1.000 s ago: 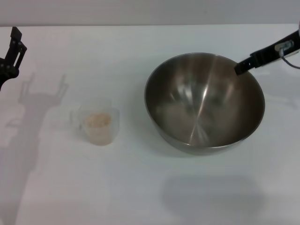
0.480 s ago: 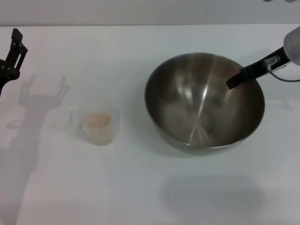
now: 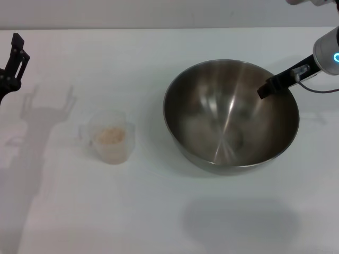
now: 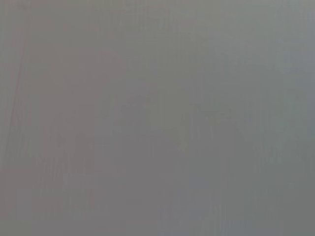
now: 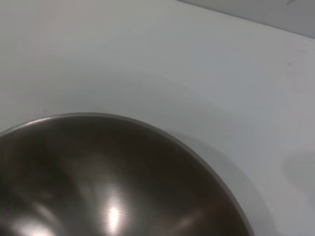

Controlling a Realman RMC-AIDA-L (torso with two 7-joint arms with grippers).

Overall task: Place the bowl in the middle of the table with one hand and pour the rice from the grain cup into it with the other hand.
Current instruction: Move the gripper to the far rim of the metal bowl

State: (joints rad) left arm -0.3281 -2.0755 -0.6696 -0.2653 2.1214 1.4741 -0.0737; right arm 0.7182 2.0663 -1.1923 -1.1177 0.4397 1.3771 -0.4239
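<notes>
Jaws of the right gripper [image 3: 263, 91] cannot be told open or closed; one dark finger is seen over the far right rim of the wide shiny stainless-steel bowl [image 3: 231, 115], evidently for gripping it. That bowl sits right of the white worktop's [image 3: 159, 211] middle, and the small clear plastic grain cup [image 3: 108, 136] of pale rice [image 3: 109, 135] stands well apart toward the left edge. At the far left edge the left gripper [image 3: 13, 58] is held empty, jaws spread.

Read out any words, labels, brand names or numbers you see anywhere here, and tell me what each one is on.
There is no readable text in any view.
The grain cup: any measuring marks cannot be made out.
The bowl: bare steel, no stamp or label showing.
The right gripper: no lettering; only a blue light farther up the arm.
The table: plain white.
</notes>
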